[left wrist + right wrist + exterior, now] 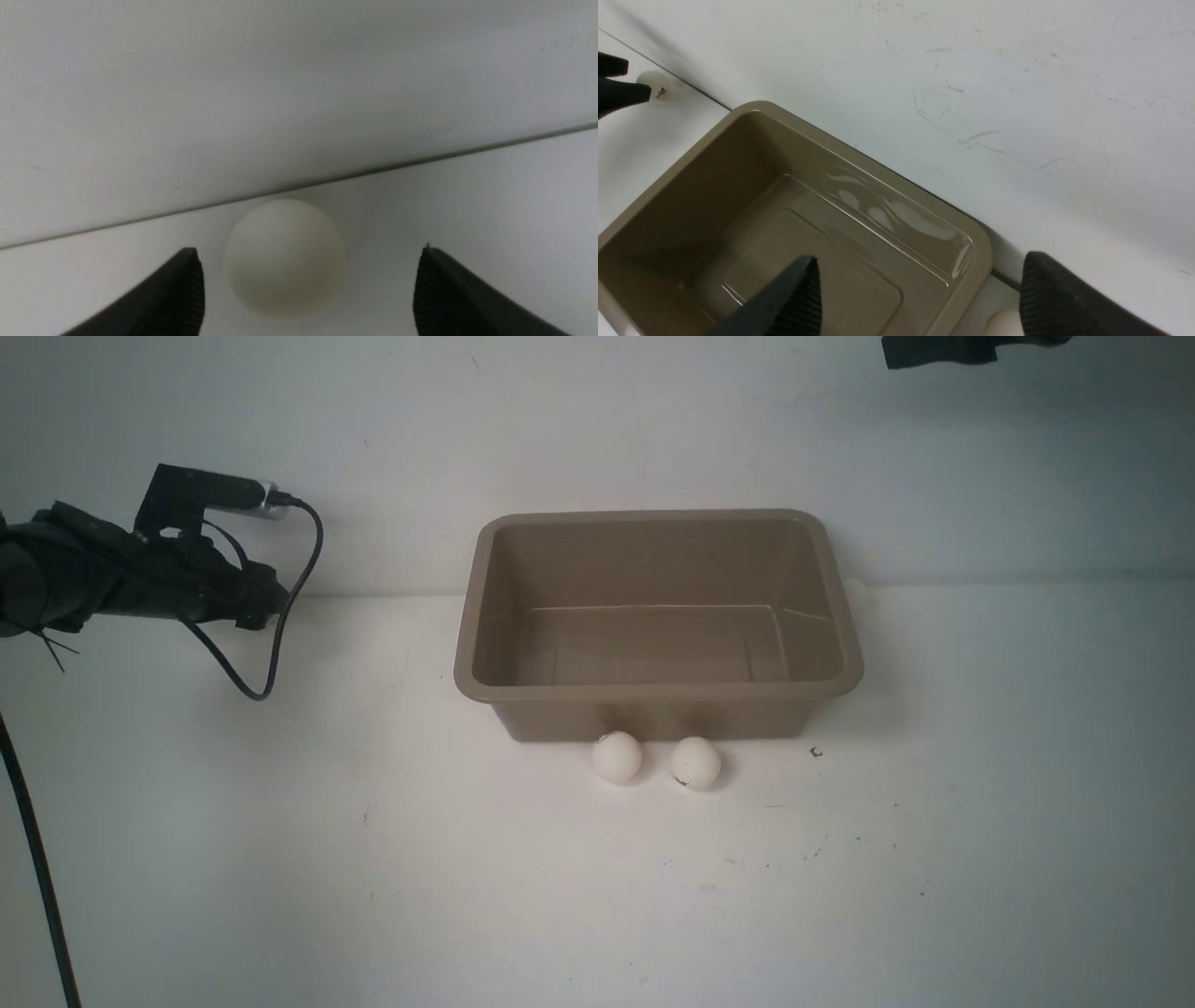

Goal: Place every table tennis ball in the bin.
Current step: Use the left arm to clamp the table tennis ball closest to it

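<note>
Left claw (308, 249), jaws apart, reaches toward one table tennis ball (285, 259) at front-view left, ready to close. Right claw (920, 259), also apart, empty, hangs above the bin (653, 691), frame centre; two balls (617, 756) lie before it.

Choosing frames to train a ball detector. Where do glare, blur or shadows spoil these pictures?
Front view: soft even light, faint shadows under the two balls and the bin. Left wrist view: the close ball looks soft-edged, pale against the pale table. Right wrist view: bright glare streaks across the bin's inner wall.
</note>
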### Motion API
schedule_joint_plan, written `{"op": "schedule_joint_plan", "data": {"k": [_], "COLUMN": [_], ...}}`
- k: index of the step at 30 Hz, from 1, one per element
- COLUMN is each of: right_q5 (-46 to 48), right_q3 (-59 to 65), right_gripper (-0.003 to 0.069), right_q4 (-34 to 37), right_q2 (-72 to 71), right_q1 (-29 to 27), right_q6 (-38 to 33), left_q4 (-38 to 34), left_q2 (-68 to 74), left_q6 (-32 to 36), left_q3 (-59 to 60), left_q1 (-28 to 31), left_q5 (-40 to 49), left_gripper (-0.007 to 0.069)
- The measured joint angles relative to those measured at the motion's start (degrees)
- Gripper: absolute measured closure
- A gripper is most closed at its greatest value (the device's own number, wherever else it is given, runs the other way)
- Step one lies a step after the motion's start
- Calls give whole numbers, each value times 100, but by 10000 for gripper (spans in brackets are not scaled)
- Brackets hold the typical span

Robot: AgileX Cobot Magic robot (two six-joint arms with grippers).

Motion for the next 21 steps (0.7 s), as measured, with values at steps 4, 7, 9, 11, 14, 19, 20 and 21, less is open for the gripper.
{"op": "schedule_joint_plan", "data": {"k": [4, 7, 9, 11, 14, 19, 20, 21], "right_q5": [0, 5, 5, 5, 5, -29, -41, -47], "right_q3": [0, 0, 0, 0, 0, 0, 0, 0], "right_gripper": [144, 144, 144, 144, 144, 144, 144, 144], "right_q4": [0, 0, 0, 0, 0, 8, 19, 18], "right_q2": [0, 0, 0, 0, 0, 0, 0, 0], "right_q1": [0, 0, 0, 0, 0, 0, 0, 0], "right_q6": [-13, -57, -99, -120, -125, -125, -131, -136], "left_q4": [-4, -17, -22, -45, -82, -63, -63, -68], "left_q2": [197, 270, 276, 276, 276, 276, 276, 265], "left_q6": [59, 88, 93, 93, 93, 277, 344, 399], "left_q3": [0, 0, 0, 0, 0, 0, 0, 0], "left_q1": [0, -18, -31, -42, -50, -50, -50, -50], "left_q5": [-162, -420, -526, -603, -644, -347, -219, -56], "left_gripper": [83, 83, 95, 152, 307, 596, 613, 623]}}
